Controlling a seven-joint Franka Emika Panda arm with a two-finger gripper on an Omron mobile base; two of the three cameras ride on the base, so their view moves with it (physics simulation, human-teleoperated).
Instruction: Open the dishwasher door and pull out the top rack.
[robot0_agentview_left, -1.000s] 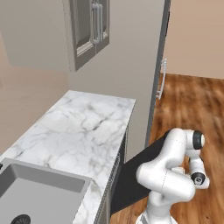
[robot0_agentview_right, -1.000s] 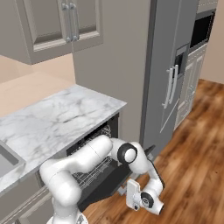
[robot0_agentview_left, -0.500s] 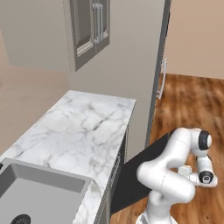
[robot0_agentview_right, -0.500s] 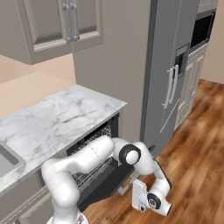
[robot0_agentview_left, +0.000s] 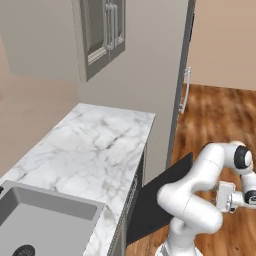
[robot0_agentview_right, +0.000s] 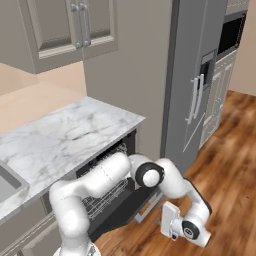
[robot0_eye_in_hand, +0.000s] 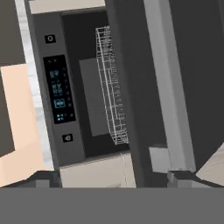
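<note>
The dark dishwasher door (robot0_agentview_left: 160, 200) leans partway open under the marble counter. Its light grey handle bar (robot0_agentview_right: 148, 205) runs along the outer face. The door (robot0_agentview_right: 117, 212) tilts out over the floor. Behind it the silver wire top rack (robot0_agentview_right: 106, 196) sits inside the tub; the hand view shows the rack (robot0_eye_in_hand: 111, 87) beside the control panel (robot0_eye_in_hand: 59, 92), with the door's handle bar (robot0_eye_in_hand: 166, 78) nearer the camera. My gripper (robot0_agentview_right: 164, 225) hangs low over the floor, clear of the handle and facing the door. The gripper (robot0_agentview_left: 217, 196) is open and holds nothing.
A marble counter (robot0_agentview_left: 95, 150) tops the dishwasher, with a sink (robot0_agentview_left: 45, 225) at its near left. A tall grey fridge (robot0_agentview_right: 195, 80) stands just right of the dishwasher, wall cabinets (robot0_agentview_right: 70, 25) hang above, and wood floor (robot0_agentview_right: 230, 170) spreads to the right.
My hand has swung away from the door, outward to the right over the floor. The door's tilt looks about the same.
</note>
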